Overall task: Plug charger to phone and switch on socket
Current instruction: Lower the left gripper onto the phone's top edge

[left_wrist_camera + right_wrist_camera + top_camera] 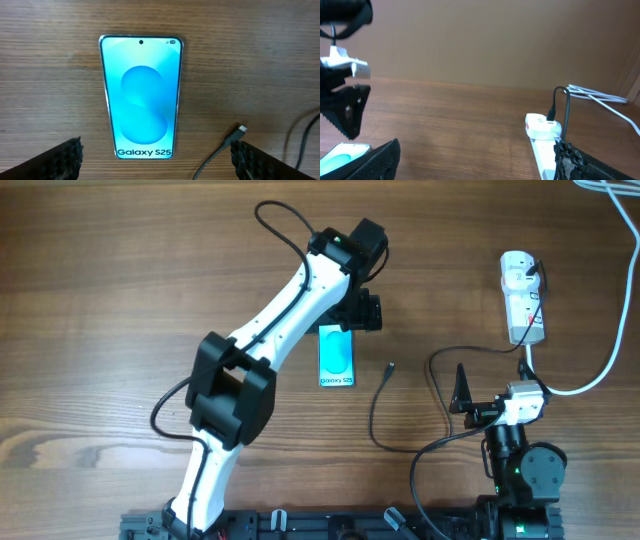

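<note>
The phone (336, 356) lies flat mid-table, cyan screen up, its white text strip at the near end; it lies near the middle of the left wrist view (141, 95) and shows at the lower left of the right wrist view (340, 155). The charger's thin black cable (378, 415) loops on the table and its connector tip (389, 367) lies right of the phone, apart from it (241, 129). My left gripper (358, 312) hovers over the phone's far end, open and empty (155, 162). The socket (522, 295), a white strip with a black plug, lies at the right (542, 142). My right gripper (462, 392) is open and empty, near the front.
A white mains cord (610, 350) runs from the socket area round the right side to the table's top right corner. Thicker black robot cables (280, 225) curl by the right arm's base (440, 445) and over the left arm.
</note>
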Robot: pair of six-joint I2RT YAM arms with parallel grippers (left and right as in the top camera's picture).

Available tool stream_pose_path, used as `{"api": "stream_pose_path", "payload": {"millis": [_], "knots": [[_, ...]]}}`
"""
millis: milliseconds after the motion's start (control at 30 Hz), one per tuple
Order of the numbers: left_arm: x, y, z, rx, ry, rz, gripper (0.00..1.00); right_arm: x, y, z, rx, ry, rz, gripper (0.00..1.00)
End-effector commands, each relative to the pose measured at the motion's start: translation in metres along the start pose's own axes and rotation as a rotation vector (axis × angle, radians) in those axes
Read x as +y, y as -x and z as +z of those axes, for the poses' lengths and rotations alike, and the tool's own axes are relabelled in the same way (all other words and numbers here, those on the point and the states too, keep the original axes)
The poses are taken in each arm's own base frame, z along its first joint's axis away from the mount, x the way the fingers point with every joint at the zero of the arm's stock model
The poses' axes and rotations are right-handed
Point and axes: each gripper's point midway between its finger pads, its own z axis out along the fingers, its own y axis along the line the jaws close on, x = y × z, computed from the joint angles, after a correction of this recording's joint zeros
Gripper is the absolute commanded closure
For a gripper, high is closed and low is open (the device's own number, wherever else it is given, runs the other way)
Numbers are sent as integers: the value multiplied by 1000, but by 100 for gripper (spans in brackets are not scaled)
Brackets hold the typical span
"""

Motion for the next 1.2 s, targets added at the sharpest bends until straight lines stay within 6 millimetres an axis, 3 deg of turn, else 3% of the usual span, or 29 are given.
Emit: {"api": "stream_pose_path", "payload": {"millis": [0, 333, 567, 767, 1167], "knots": [[-2, -2, 5, 21, -2, 11, 0, -1, 2, 0, -8, -10, -9, 0], [0, 0, 22, 37, 24, 33, 0, -1, 2, 0, -8, -10, -9, 0], [5, 5, 22, 7, 51, 12, 0, -1, 2, 0, -8, -10, -9, 0], [-5, 17, 22, -42, 15, -18, 0, -1, 2, 0, -8, -10, -9, 0], [6, 13, 22, -31, 65, -20, 0, -1, 2, 0, -8, -10, -9, 0]]}}
